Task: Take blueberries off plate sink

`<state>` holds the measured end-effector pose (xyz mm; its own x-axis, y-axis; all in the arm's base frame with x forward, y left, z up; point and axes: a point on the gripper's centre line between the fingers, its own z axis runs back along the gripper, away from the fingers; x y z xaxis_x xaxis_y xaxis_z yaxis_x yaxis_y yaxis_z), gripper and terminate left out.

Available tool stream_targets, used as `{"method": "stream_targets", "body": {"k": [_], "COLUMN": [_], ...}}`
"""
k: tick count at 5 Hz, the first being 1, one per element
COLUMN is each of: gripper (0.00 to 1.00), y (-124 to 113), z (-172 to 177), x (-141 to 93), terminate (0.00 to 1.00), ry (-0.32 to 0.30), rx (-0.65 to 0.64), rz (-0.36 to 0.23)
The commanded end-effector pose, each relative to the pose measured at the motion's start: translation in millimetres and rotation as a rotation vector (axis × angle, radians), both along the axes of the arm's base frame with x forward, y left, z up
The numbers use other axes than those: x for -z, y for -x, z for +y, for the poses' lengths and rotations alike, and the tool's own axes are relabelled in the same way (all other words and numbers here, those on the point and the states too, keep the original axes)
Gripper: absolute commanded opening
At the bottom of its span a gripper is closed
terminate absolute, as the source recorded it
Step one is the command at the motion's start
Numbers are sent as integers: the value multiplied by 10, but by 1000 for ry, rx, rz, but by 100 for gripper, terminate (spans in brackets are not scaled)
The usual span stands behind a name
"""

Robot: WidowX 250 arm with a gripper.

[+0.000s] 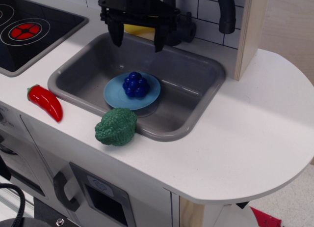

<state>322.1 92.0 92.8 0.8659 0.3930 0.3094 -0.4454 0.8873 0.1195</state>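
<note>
1. Claw point(138, 42): black, two-fingered, hanging over the far left part of the basin; fingers spread wide apart and pointing down, nothing between them. It is above and well apart from the berries.
2. Blueberries point(136, 84): dark blue bumpy cluster, resting on the plate, slightly far of its centre.
3. Plate point(117, 96): round, light blue, lying flat on the floor of the sink, toward the near side.
4. Sink point(196, 84): grey rectangular basin with rounded corners, set into the white counter point(255, 133).
5. Broccoli point(116, 126): green, bumpy, sitting on the counter against the near rim of the sink, just near of the plate.
6. Red chilli pepper point(45, 101): lying on the counter to the left of the sink, near its left corner.
7. Yellow bell pepper point(140, 29): at the far rim of the sink, largely hidden behind the claw.
8. Stovetop point(29, 28): black, with a red burner ring, at far left.
9. Faucet point(225, 11): dark, at the far right of the sink.
</note>
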Motion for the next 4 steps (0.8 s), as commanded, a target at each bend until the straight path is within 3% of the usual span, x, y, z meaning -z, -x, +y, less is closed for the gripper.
{"method": "stream_targets", "body": {"k": [1, 3, 4], "gripper": [100, 100, 100], "y": [-146, -213, -228], "z": [289, 259, 220], "x": [44, 431, 562], "terminate": [0, 0, 0], "ry": [27, -30, -21], "rx": [-1, -14, -6], "rz": [-129, -115, -111]}}
